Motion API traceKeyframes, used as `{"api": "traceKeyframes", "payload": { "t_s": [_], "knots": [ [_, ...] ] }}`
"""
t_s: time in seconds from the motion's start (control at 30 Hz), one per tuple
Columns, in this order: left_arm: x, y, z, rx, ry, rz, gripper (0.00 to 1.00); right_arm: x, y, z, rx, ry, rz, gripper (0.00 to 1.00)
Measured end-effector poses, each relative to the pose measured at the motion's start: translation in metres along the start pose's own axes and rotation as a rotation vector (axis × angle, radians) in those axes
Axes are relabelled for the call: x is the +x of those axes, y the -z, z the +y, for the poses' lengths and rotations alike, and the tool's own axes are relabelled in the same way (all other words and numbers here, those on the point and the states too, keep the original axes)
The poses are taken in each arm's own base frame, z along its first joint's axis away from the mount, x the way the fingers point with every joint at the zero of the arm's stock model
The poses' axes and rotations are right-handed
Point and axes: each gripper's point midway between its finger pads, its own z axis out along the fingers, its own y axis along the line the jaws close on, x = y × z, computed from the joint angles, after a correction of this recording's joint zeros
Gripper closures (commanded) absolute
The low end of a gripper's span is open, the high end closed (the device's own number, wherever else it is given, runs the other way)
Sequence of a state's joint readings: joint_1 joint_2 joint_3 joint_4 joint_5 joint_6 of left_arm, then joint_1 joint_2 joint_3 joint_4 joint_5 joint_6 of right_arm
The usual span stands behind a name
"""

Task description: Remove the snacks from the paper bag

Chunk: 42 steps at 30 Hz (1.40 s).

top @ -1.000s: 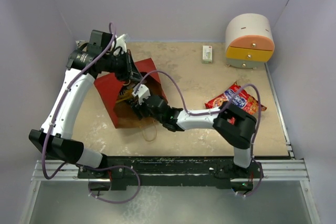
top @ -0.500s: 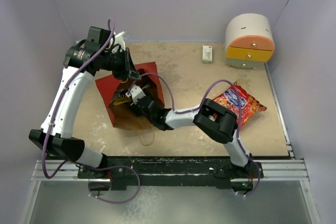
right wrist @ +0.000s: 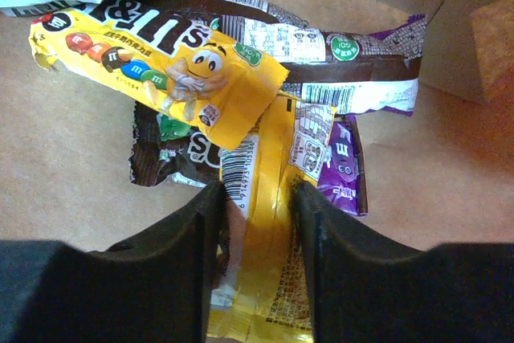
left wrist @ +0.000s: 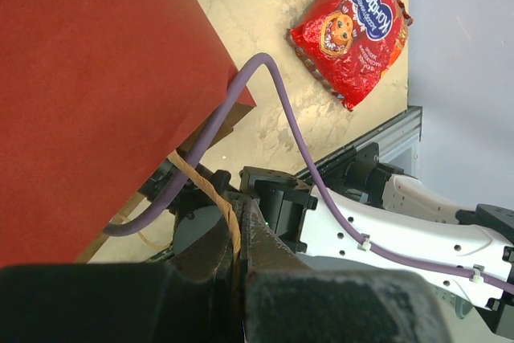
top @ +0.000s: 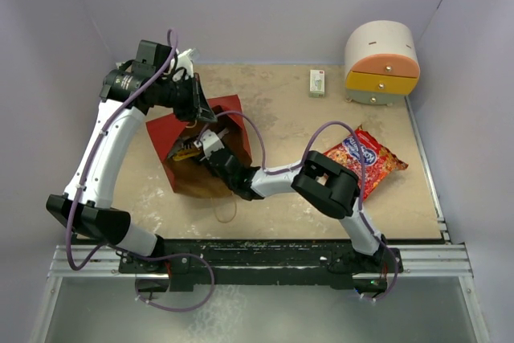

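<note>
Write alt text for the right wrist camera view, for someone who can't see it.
The right gripper, open, straddles a yellow candy wrapper in a small pile of sweets on the brown inside of the paper bag. A bigger yellow packet with a cartoon face lies across the top, over dark brown and purple wrappers.
</note>
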<state>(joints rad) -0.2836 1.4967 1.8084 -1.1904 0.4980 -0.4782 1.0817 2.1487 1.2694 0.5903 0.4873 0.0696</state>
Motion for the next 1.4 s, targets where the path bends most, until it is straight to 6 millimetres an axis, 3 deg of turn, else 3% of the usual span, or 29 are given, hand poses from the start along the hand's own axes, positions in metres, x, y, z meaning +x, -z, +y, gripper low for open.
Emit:
{"api": "traceKeyframes", "payload": {
  "t_s": [0.23, 0.57, 0.77, 1.07, 1.23, 1.4],
  "knots": [
    [-0.001, 0.000, 0.001, -0.007, 0.001, -0.003, 1.00, 0.005, 0.005, 0.001, -0.029, 0.016, -0.001, 0.71],
    [-0.003, -0.003, 0.005, -0.026, 0.000, -0.015, 1.00, -0.021, 0.028, -0.003, -0.075, 0.027, -0.039, 0.79],
    [-0.003, -0.009, 0.014, -0.054, 0.014, -0.019, 1.00, -0.029, 0.052, -0.005, -0.136, 0.024, -0.048, 0.80],
    [-0.003, -0.015, 0.028, -0.106, 0.040, -0.046, 1.00, -0.074, 0.124, -0.003, -0.338, 0.020, -0.131, 0.82],
    [-0.005, -0.015, 0.035, -0.139, 0.044, -0.073, 1.00, -0.077, 0.174, -0.012, -0.428, 0.022, -0.141, 0.83],
    [-0.011, -0.015, 0.039, -0.165, 0.046, -0.102, 1.00, -0.074, 0.219, -0.035, -0.424, -0.027, -0.107, 0.87]
  ]
}}
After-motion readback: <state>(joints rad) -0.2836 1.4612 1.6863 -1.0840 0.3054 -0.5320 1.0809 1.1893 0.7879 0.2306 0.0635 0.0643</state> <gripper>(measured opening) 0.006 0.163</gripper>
